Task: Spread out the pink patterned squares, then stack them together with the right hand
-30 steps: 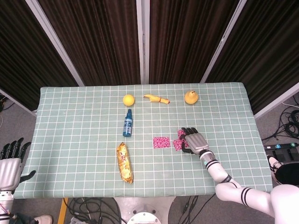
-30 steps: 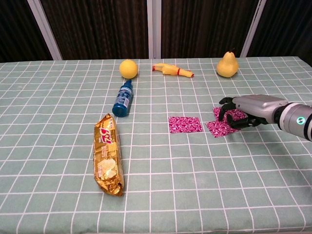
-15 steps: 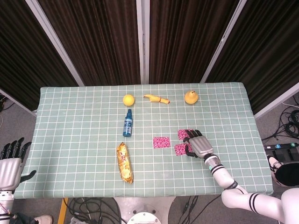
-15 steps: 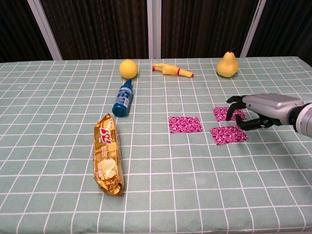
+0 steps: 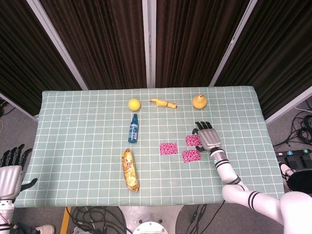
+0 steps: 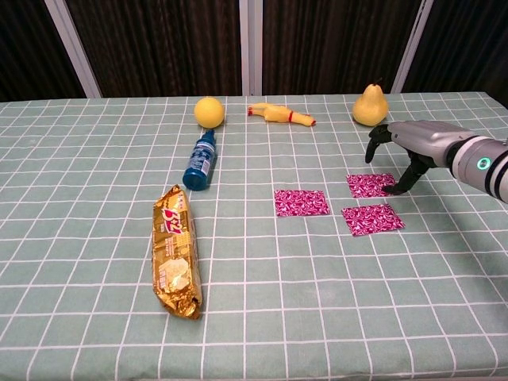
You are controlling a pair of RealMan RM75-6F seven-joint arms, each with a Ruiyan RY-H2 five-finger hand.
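Spreading done: three pink squares lie apart, right hand over the far one

Looking down from the head view, my right hand (image 5: pixel 207 137) sits at about 3 o'clock from table centre, fingers apart and curved downward, holding nothing. In the chest view its fingertips (image 6: pixel 394 190) hang at the right edge of the far pink patterned square (image 6: pixel 370 185); I cannot tell whether a tip touches the cloth or the square.

Three pink squares lie flat on the green checked tablecloth (image 5: pixel 73 126), none overlapping. The far one is just beside the hand at its 9 o'clock. The near pink patterned square (image 6: pixel 372 219) lies just toward me from that one, a narrow strip of cloth between them. The left pink patterned square (image 6: pixel 301 202) lies at 9 o'clock of the pair, a little further off.

My left hand (image 5: pixel 10 170) hangs off the table's left edge at about 8 o'clock, fingers spread and upright, nothing in it; only the head view shows it.

Other items:
- blue spray bottle (image 5: pixel 133 128) lying at 10 o'clock of the squares
- gold snack packet (image 5: pixel 129 169) lying lengthwise, toward me from the bottle
- yellow ball (image 5: pixel 134 104), far row, at 12 o'clock of the bottle
- yellow rubber chicken (image 5: pixel 163 103), far row, middle
- yellow pear (image 5: pixel 198 101) upright, at 12 o'clock of the right hand
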